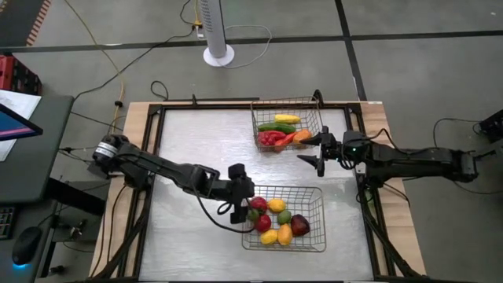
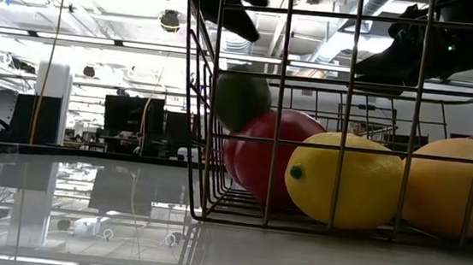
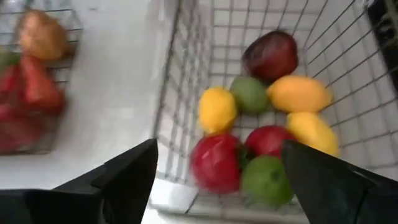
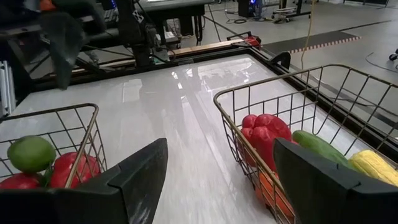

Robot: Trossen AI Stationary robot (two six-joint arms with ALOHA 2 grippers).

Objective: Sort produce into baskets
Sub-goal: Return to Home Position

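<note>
The near wire basket (image 1: 314, 236) holds round produce: red, yellow, green and one dark maroon (image 1: 299, 226). The far wire basket (image 1: 314, 106) holds long produce: a yellow corn cob (image 1: 287, 119), a green cucumber (image 1: 277, 126), red peppers (image 1: 271, 138) and an orange piece (image 1: 302, 135). My left gripper (image 1: 248, 203) is open above the near basket's left end, over a green fruit (image 3: 267, 180) that lies among the red ones. My right gripper (image 1: 308, 151) is open and empty just off the far basket's near right corner, above the table.
A dark frame (image 1: 157, 157) runs around the white tabletop. Bare tabletop (image 1: 196, 134) lies left of both baskets and between them. In the low view the near basket's mesh wall (image 2: 200, 104) stands close in front, with two yellow fruits (image 2: 344, 180) against it.
</note>
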